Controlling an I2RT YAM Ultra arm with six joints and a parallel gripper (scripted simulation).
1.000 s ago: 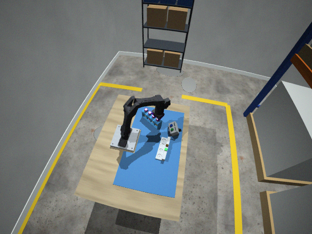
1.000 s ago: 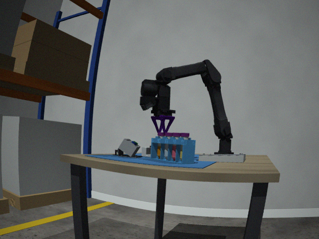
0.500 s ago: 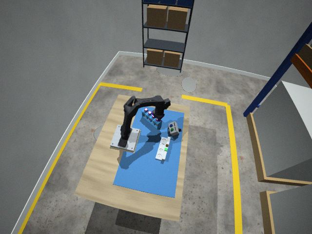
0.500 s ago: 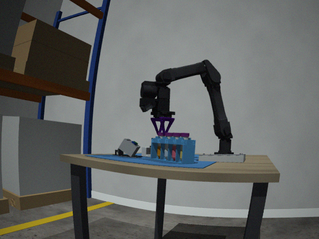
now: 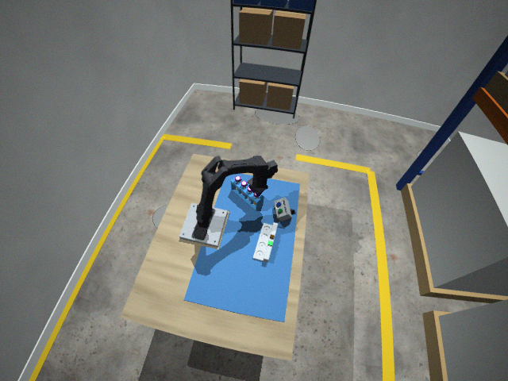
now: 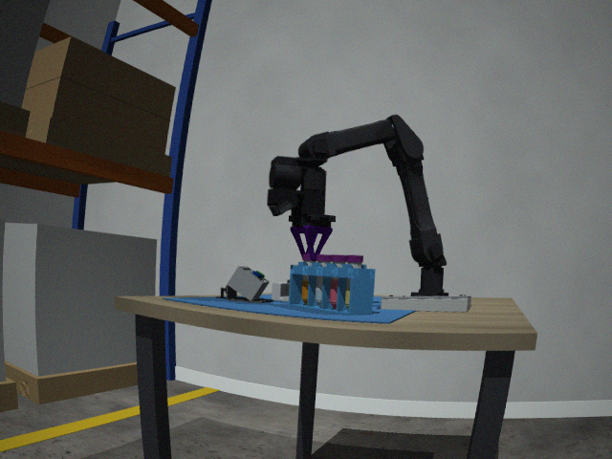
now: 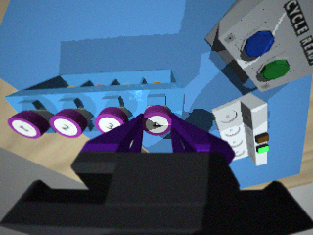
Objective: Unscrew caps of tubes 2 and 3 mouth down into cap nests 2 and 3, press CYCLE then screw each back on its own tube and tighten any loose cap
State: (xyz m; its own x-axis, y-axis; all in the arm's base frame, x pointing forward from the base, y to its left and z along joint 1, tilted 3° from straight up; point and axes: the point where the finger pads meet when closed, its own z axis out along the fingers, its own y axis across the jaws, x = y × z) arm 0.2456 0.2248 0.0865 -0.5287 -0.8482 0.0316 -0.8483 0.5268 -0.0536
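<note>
Purple caps [image 7: 111,122] on all 4 tubes.

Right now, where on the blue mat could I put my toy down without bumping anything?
The wide stretch of blue mat beyond the cap tray, toward the table's far end, looks free. So does the wood beside the mat. It is crowded near the tube station, where the gripper closes around tube 4's cap, and by the key desk.
</note>
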